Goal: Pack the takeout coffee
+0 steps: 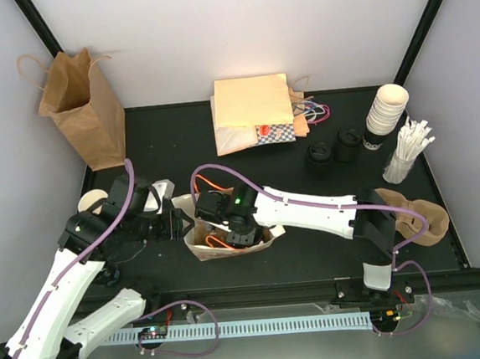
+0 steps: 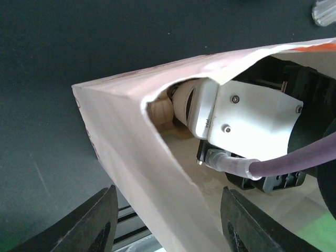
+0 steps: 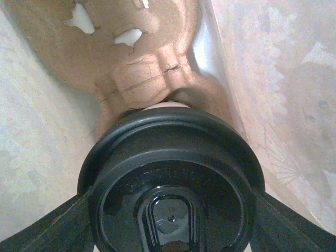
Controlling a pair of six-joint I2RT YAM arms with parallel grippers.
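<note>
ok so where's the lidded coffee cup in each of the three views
top external: not visible; the right arm covers it inside the white paper bag.
left wrist: cannot pick it out; the right arm fills the bag's mouth.
right wrist: the coffee cup fills lower centre, lid towards the camera, gripped by the right hand.
shared landmark: the white paper bag.

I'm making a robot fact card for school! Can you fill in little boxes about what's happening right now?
coffee: cup with black lid, inside the paper bag
right hand: shut on the coffee, reaching into the bag
left hand: a finger on each side of the bag's rim; grip unclear
also in bag: brown pulp cup carrier
bag spot: on the black table
</note>
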